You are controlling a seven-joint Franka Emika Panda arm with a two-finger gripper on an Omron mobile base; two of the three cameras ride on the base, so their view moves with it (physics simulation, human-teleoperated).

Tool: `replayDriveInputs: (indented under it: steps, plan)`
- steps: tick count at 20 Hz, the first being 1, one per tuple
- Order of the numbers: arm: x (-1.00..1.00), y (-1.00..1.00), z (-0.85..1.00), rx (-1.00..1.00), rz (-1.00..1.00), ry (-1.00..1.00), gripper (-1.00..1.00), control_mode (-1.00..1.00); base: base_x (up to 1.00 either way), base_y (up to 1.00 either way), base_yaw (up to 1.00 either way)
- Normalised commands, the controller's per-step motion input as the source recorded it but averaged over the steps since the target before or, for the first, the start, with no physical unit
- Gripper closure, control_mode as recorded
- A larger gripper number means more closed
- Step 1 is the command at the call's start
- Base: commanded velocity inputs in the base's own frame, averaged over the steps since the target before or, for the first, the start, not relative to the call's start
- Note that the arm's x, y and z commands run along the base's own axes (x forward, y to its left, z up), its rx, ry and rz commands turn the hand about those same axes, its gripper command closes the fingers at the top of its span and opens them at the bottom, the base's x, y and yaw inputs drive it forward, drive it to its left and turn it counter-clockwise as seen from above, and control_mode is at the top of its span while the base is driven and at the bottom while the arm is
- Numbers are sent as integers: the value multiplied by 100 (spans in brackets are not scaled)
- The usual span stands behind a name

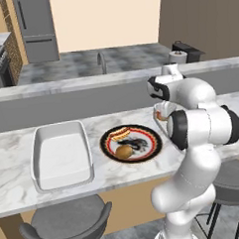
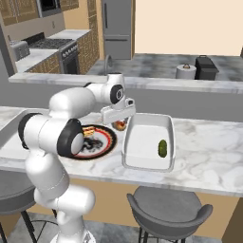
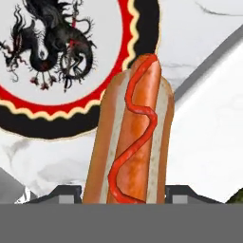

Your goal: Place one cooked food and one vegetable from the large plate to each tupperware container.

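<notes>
My gripper [image 3: 123,194] is shut on a hot dog [image 3: 130,142] with a ketchup squiggle, held a little above the counter. It hangs between the large plate [image 3: 28,121], which has a black dragon pattern, and the left rim of the right tupperware container [image 2: 167,124]. That container holds a green vegetable [image 2: 163,148]. On the large plate [image 1: 152,150] lie a second hot dog [image 1: 120,134] and a brown potato [image 1: 124,152]. Left of the plate stands the other tupperware container [image 1: 61,154], with nothing in it. My own arm hides most of the gripper [image 1: 161,115] in the left base view.
A raised grey ledge [image 1: 90,83] runs behind the marble counter [image 2: 209,152]. Grey stools [image 1: 67,223] [image 2: 166,209] stand under the counter's front edge. A paper towel roll [image 2: 186,71] and a dark pot [image 2: 205,66] sit on the far worktop.
</notes>
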Motion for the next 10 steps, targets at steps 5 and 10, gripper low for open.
replayDriveInputs:
  steps: [5, 10]
  plan:
    - [0, -70, -1, -9, -69, -1, 100, -100, 0, 0, 0]
    - [4, -72, -20, -1, -62, 0, 100, -100, 0, 0, 0]
